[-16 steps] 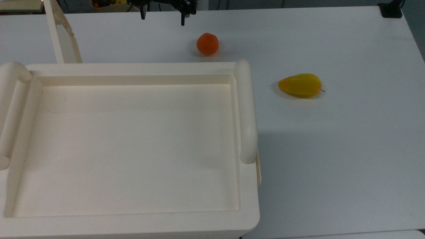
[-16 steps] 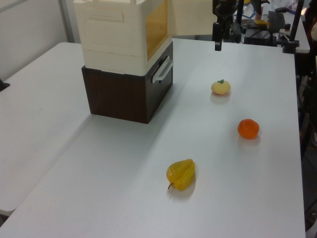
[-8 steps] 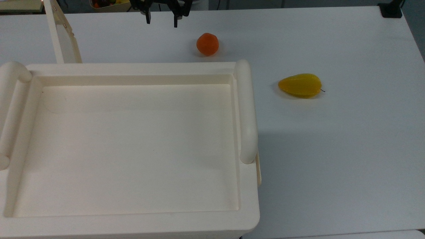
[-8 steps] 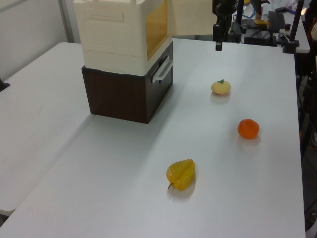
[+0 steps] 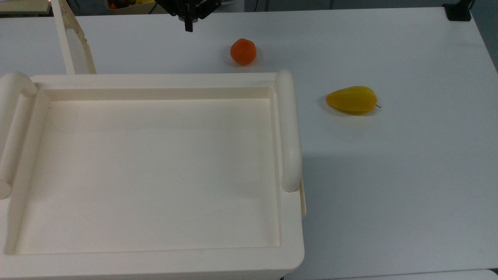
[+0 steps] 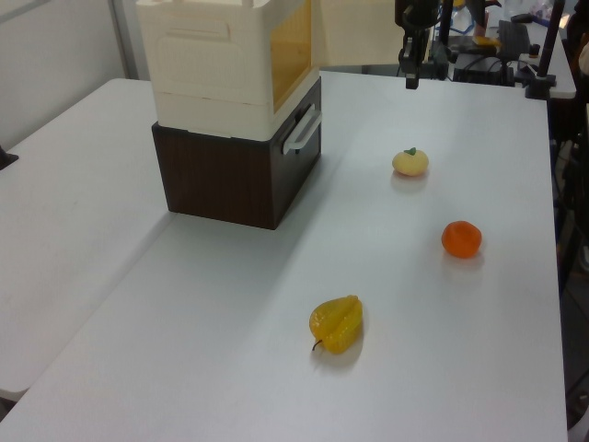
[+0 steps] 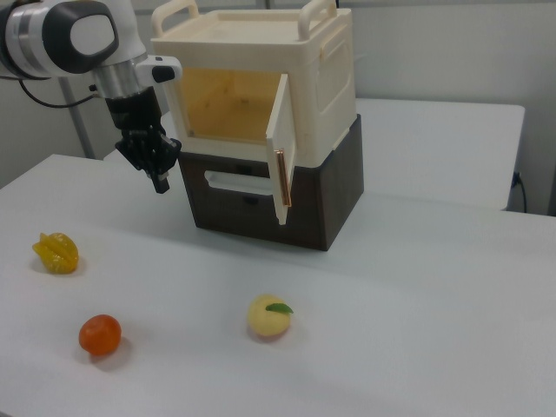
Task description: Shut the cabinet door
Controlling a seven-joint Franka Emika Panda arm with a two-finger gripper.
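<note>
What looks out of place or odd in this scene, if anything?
The cabinet door stands open, swung away from the cabinet and showing its inside. Nothing looks spilled or damaged; the three fruits sit loose on the table.

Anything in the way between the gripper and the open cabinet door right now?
Nothing: in the right view, between the gripper and the cabinet door lie just the cabinet's open front and bare table; the fruits sit nearer the camera.

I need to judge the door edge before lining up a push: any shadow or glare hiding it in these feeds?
Top view: even light, the cream plastic cabinet throws a soft shadow on the white table; the thin cream cabinet door is unshadowed. Right view: the door is sharp and glare-free, its edge strip plain to see.
</note>
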